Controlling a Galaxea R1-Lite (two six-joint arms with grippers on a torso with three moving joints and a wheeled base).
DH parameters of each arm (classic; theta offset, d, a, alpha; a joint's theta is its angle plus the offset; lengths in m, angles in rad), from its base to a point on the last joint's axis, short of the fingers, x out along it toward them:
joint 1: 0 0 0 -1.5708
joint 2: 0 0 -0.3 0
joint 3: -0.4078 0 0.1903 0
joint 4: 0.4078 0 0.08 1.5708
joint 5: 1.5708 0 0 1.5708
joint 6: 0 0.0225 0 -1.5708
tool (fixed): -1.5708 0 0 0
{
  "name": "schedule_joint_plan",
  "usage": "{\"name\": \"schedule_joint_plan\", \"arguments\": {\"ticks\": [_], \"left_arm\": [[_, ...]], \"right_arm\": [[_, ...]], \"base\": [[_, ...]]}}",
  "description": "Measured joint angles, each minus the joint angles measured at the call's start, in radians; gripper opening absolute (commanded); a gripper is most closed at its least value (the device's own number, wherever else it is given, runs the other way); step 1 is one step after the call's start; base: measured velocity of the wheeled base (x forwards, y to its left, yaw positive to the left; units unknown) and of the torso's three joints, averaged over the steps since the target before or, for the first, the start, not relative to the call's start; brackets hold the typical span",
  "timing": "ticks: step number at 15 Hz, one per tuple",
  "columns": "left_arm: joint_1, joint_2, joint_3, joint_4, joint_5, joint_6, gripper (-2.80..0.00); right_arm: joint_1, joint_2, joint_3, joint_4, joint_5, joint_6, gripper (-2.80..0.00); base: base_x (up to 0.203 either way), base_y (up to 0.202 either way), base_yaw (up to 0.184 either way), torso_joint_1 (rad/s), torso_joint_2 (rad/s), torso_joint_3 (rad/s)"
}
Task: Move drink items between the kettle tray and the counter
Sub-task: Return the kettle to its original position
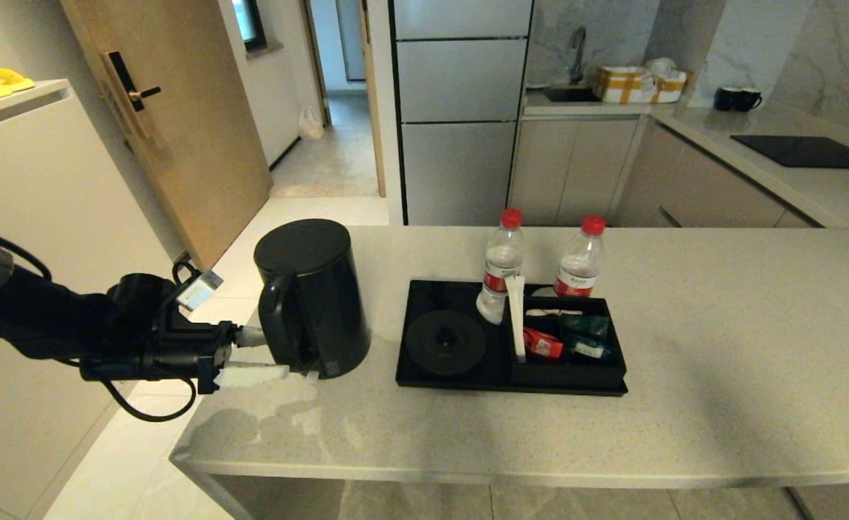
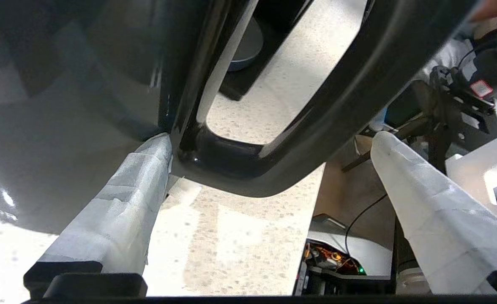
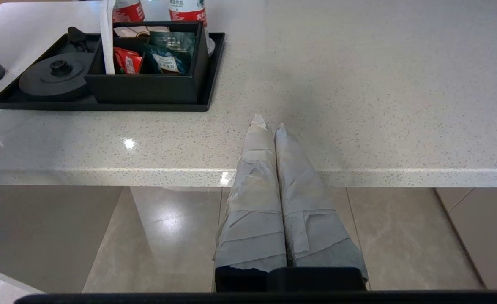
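Observation:
The tall black kettle [image 1: 316, 296] stands on the pale counter [image 1: 720, 361] near its left end, left of the black kettle tray [image 1: 414, 372]. My left gripper [image 1: 280, 355] is open, its taped fingers either side of the kettle handle [image 2: 274, 164]; one fingertip [image 2: 162, 145] touches where handle meets body. The round base disc [image 1: 445, 341] is bare. Two red-capped bottles [image 1: 500, 267] [image 1: 580, 260] stand at the tray's back. A dark green sachet [image 1: 585, 328] lies in the sachet box [image 1: 569, 372]. My right gripper [image 3: 268, 124] is shut and empty at the counter's front edge.
The counter's left edge [image 1: 201, 426] lies just beside the kettle, with floor below. A white stick sachet [image 1: 517, 318] and a red sachet [image 1: 542, 344] sit in the box. A farther worktop with a black hob [image 1: 807, 152] is at the back right.

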Motion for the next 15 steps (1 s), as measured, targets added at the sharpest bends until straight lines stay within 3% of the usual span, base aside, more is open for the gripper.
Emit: {"name": "schedule_joint_plan", "arguments": {"ticks": [15], "left_arm": [[-0.038,-0.093,0.018,0.001,-0.025,-0.008,0.00]], "right_arm": [[0.000,0.000,0.000,0.000,0.000,0.000,-2.80]], "base": [[0.000,0.000,0.000,0.000,0.00,0.000]]}}
